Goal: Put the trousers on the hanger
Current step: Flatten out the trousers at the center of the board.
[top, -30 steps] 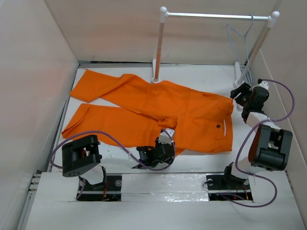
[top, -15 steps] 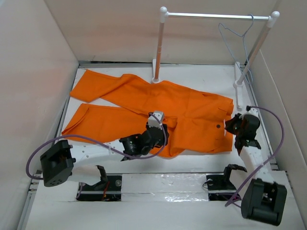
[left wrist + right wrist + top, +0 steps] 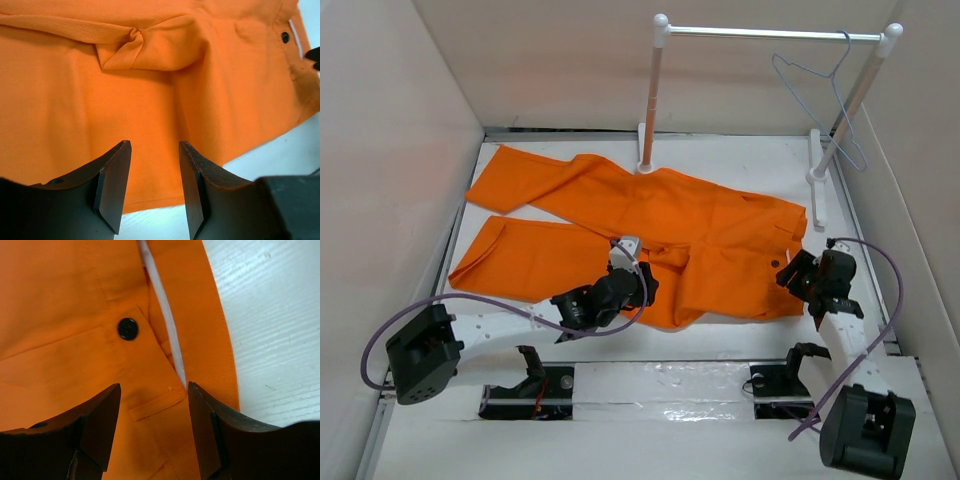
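Left gripper [image 3: 152, 170]: fingers apart, nothing between them. It has shifted a little further in from the near edge of the trousers [image 3: 700, 225]. It now sits low above the cloth, just short of the bunched fold [image 3: 132, 47] at the crotch.
Right gripper [image 3: 154, 410]: fingers apart, nothing held. One second ago it stood up by the hanger [image 3: 832, 82] at the far right. It has since dropped back to the waistband [image 3: 210, 315] and now sits over the corner just below the button [image 3: 128, 328], with the pale lining strip [image 3: 160, 305] running towards the gap between its fingers.
Trousers: flat on the table [image 3: 740, 158], legs towards the far left, waist to the right. Position unchanged; no part is lifted.
Step in hand: with the right tool brought down to the cloth and the left hovering above it, a two-point pick-up appears to be in preparation. Neither tool has closed yet.
Hanger: hook on the rail [image 3: 770, 33] near its right end, well apart from the trousers. It hangs at a different angle than one second ago, so it is probably swaying. Allow it to settle before the garment is brought up.
Rail: upright on two posts at the back of the table, unmoved.
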Available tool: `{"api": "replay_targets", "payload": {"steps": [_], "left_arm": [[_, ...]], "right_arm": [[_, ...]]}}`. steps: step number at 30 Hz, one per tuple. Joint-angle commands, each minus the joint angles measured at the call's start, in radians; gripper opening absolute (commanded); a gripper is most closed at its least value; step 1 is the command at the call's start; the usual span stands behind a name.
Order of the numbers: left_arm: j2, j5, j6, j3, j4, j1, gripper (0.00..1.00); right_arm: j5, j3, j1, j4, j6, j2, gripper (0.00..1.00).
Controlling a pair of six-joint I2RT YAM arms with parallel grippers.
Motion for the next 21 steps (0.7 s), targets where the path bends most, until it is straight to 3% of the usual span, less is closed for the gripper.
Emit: {"api": "replay_targets", "payload": {"steps": [1,6,11,17,21], "left_arm": [[-0.062,0.03,-0.004,-0.025,0.082,0.005,0.4],[-0.109,0.088,0.022,-0.024,0.084,0.005,0.4],[-0.106,0.089,0.024,-0.03,0.096,0.005,0.4],[-0.056,0.082,0.009,-0.041,0.142,0.005,0.4],[-0.011,0.078,-0.005,-0.032,0.156,0.005,0.4]], "right_arm": [[0.03,0.038,-0.011,0.03,0.001,0.094,0.61],[-0.122,0.091,-0.011,0.249,0.014,0.313,0.6],[-0.2,0.253,-0.011,0.323,-0.022,0.621,0.59],[-0.237,0.37,0.015,0.447,0.037,0.732,0.56],[-0.237,0.482,0.048,0.381,0.024,0.732,0.56]]}}
